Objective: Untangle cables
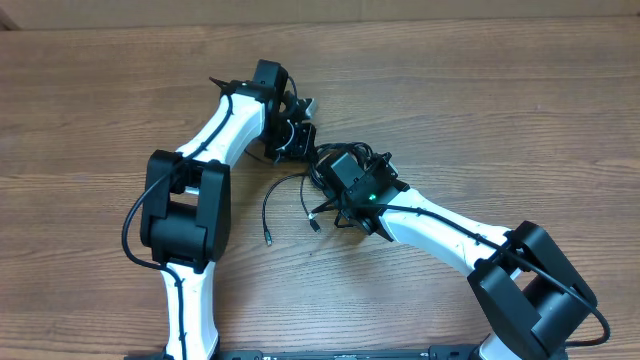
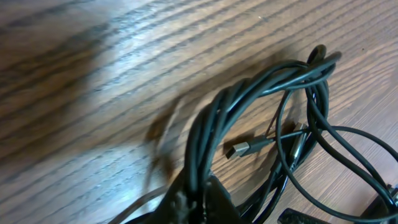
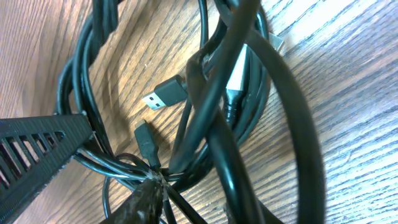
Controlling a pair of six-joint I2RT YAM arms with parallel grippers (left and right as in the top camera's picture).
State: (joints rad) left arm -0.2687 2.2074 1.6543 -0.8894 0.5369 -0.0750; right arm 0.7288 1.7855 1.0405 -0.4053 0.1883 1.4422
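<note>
Wood-grain table: the left claw pinches the tangled cables; no legible writing.

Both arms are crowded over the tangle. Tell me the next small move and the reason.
Probably close the right gripper, then draw it slowly away from the left gripper. The right wrist view shows its fingers still apart around several strands of the cables, and the left wrist view shows the bundle gripped at the bottom edge. Loops remain bunched around a USB plug, so gentle separation should loosen them.
</note>
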